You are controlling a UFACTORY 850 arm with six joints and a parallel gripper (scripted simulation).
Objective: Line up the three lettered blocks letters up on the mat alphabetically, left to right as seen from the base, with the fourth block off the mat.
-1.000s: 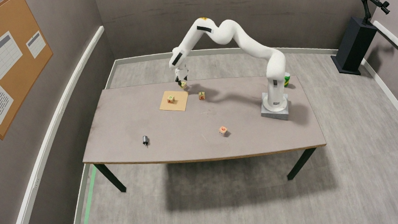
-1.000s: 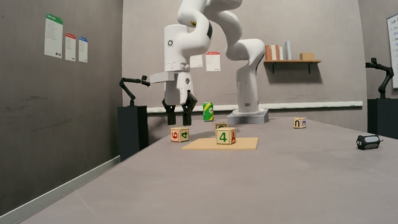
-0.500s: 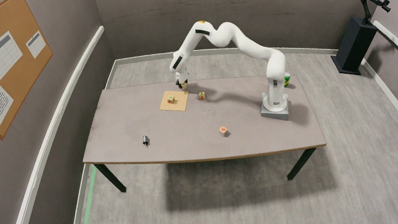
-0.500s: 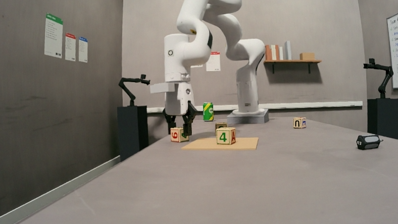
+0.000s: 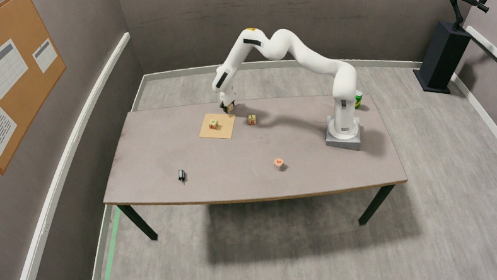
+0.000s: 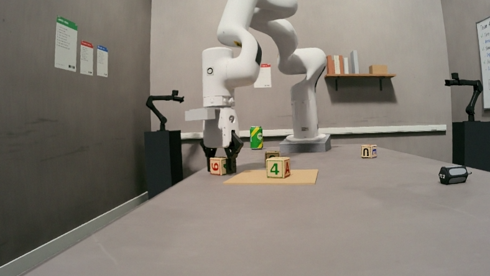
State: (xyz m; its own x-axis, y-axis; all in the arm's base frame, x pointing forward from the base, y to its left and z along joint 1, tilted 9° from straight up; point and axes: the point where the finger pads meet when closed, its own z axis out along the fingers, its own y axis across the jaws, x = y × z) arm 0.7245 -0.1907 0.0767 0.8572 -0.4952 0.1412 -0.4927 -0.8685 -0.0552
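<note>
A tan mat (image 5: 218, 127) (image 6: 271, 179) lies on the table. One block (image 5: 213, 123) (image 6: 277, 167) stands on it, showing a green 4 and a red A on its sides. A second block (image 5: 229, 106) (image 6: 218, 165), with a red 6 on its side, sits off the mat by the table's far edge. My gripper (image 5: 228, 105) (image 6: 221, 167) is lowered around this block, open, one finger on each side. A third block (image 5: 251, 119) (image 6: 272, 155) sits off the mat toward the robot base. A fourth block (image 5: 278, 163) (image 6: 369, 151) lies far off toward the near side.
A green can (image 5: 357, 99) (image 6: 255, 137) stands beside the robot base (image 5: 342, 134). A small dark object (image 5: 181, 175) (image 6: 453, 174) lies near the table's front edge. The gripped-around block is close to the table's far edge.
</note>
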